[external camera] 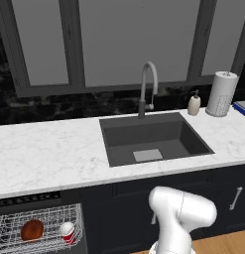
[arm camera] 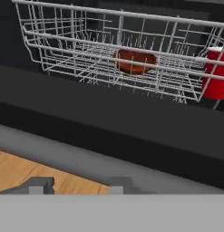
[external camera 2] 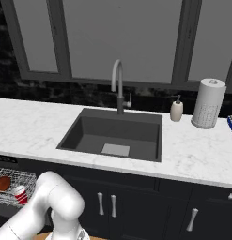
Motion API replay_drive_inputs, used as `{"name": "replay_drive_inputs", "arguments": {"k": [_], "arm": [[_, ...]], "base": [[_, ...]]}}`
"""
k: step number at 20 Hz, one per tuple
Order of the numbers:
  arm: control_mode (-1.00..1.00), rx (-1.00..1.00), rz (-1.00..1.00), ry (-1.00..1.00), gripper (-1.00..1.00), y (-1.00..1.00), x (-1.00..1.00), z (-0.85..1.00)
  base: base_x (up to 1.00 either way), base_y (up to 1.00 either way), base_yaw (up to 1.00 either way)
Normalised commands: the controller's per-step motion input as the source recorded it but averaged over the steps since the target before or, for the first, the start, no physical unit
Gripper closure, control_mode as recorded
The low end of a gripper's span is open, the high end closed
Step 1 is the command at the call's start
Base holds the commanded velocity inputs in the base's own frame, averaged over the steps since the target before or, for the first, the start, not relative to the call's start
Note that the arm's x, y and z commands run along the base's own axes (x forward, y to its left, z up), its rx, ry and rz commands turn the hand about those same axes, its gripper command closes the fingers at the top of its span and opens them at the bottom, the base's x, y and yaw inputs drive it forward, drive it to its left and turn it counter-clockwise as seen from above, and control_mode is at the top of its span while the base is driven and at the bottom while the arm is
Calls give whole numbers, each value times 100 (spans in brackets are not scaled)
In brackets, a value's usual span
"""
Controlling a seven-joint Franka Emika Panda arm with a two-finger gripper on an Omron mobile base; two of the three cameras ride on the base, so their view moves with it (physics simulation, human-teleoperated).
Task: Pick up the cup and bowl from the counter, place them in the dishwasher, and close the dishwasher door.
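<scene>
The bowl (external camera: 31, 229) (external camera 2: 2, 183) (arm camera: 133, 61), reddish-brown and glossy, lies in the white wire rack (arm camera: 86, 45) of the dishwasher (external camera: 27, 199). The red cup (external camera: 68, 232) (external camera 2: 20, 194) (arm camera: 216, 74) stands upright in the same rack, to the bowl's right. Under the rack the black dishwasher door (arm camera: 109, 118) is folded open, its silver bar handle (arm camera: 131, 165) along the near edge. My gripper (arm camera: 79, 186) hangs low just in front of that handle. Its fingertips stand apart, with wooden floor showing between them and nothing held.
The white marble counter (external camera: 49, 154) carries a dark sink (external camera: 153, 139) with a tall faucet (external camera: 148, 89), a soap bottle (external camera: 194, 104) and a paper towel roll (external camera: 221, 93). Dark cabinets with handles (external camera 2: 105, 205) run under the sink. Wooden floor (arm camera: 22, 170) lies below the door.
</scene>
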Motion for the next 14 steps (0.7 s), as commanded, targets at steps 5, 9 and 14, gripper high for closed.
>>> {"name": "replay_drive_inputs", "arguments": {"k": [5, 9, 14], "arm": [[-100, 2, -22, -39, -100, -92, 100, -98], [-100, 20, -24, -36, -100, -83, 100, -47], [-100, 30, -28, -15, -100, -100, 100, -30]], "base": [[0, 0, 0], [0, 0, 0], [0, 0, 0]]}}
